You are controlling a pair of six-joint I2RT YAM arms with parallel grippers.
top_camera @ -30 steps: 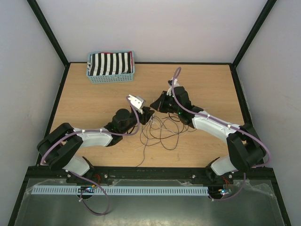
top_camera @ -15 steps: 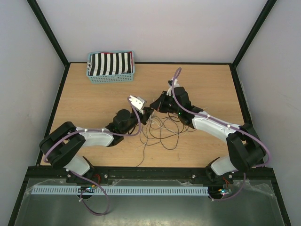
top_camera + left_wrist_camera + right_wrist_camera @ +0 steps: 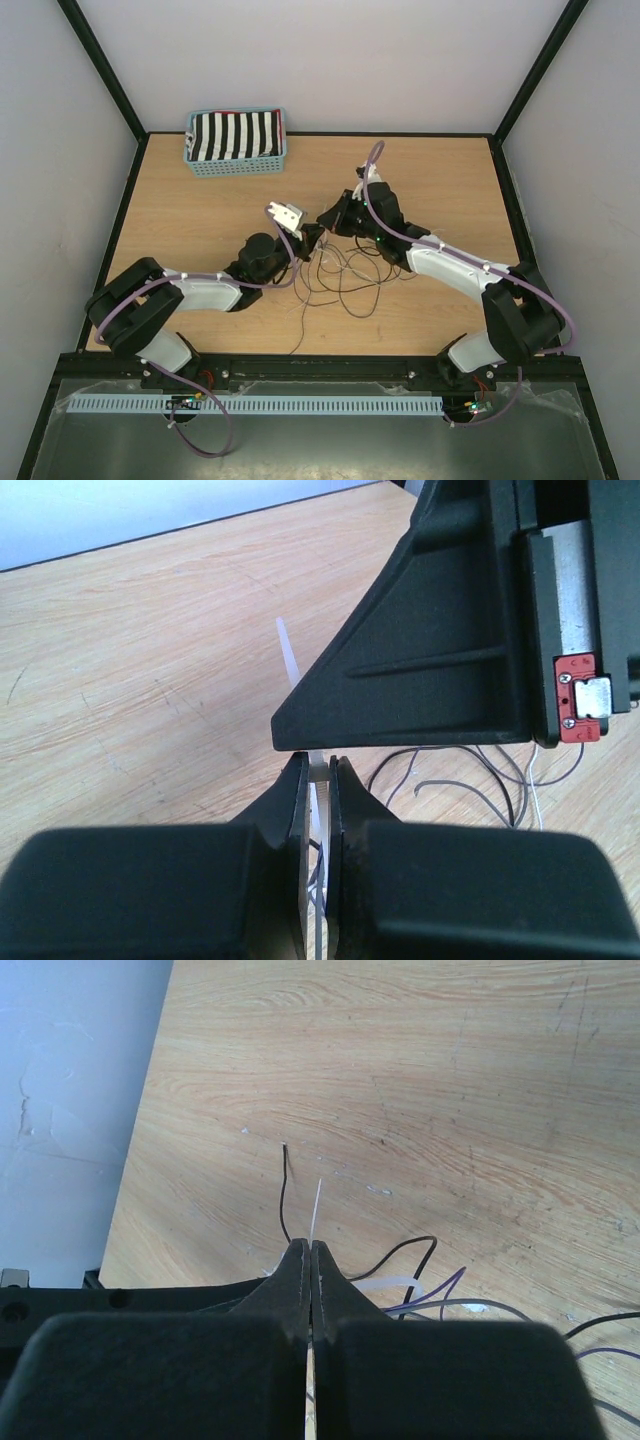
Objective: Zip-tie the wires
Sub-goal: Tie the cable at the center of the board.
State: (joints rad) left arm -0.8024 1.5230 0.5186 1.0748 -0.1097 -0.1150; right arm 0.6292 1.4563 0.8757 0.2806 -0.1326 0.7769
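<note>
Fingers [image 3: 296,805] of the left gripper [image 3: 318,768] pinch a white zip tie [image 3: 292,670] near its lower end. Fingers [image 3: 296,1282] of the right gripper [image 3: 311,1250] are pressed tight together with a thin pale strand [image 3: 317,1205] caught between them. I cannot tell if that strand is a wire or part of the zip tie.

The wooden table [image 3: 200,215] carries everything.

The left arm [image 3: 190,292] starts at the near left corner. Its elbow bends out toward the left edge, and then it lies low and reaches to the middle. The right arm [image 3: 450,265] starts at the near right corner. Its elbow bends out toward the right edge, and then it reaches left and far, to the middle. The two grippers meet tip to tip near the middle of the table. The right one's black tip sits just above the left one's fingertips.

A blue basket [image 3: 240,166] sits at the far edge, near the far left corner. A black and white striped cloth [image 3: 235,135] fills it.

The wires [image 3: 345,275] lie on the table in a loose tangle of loops, just on the near side of the grippers. The tangle is longer from left to right than from far to near. One thin strand trails off toward the near edge.

The zip tie is a flat, narrow strip. In the left wrist view it sticks out past the fingertips and leans a little to the left.
</note>
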